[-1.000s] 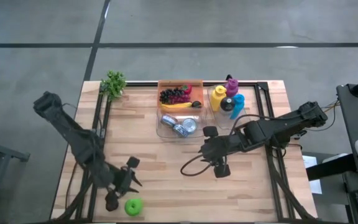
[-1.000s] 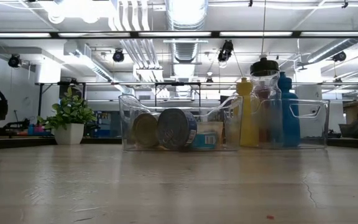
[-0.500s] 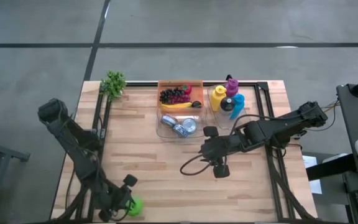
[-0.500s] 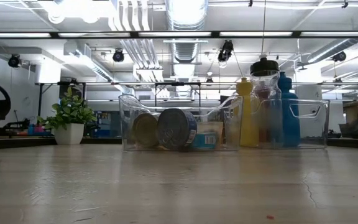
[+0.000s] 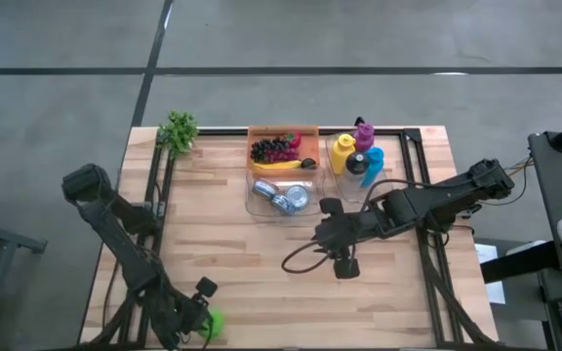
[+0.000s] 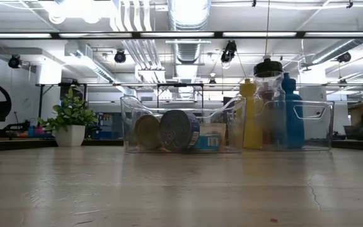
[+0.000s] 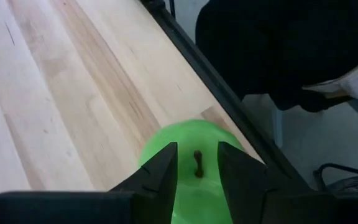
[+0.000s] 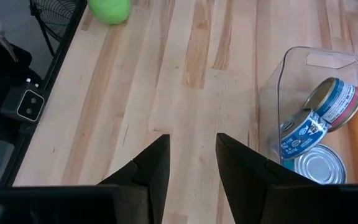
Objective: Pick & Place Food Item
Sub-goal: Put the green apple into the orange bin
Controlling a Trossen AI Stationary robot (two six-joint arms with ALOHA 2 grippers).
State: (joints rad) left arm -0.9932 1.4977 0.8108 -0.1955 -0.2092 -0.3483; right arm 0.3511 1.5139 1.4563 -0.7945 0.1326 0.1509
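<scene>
Moved down to the wooden table's (image 5: 222, 244) near edge, left claw (image 7: 196, 163) straddles the green apple (image 7: 194, 158).

The table (image 5: 222, 244) is pale wood with smooth planks. The green apple (image 7: 194, 158) looks shiny and smooth. The clear bin (image 8: 303, 81) is glossy plastic. The cans (image 8: 319, 124) are shiny metal.

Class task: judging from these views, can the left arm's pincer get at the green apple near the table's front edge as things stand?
Probably yes. The left pincer sits right over the green apple, fingers apart on either side of its stem, and nothing lies between them.
</scene>
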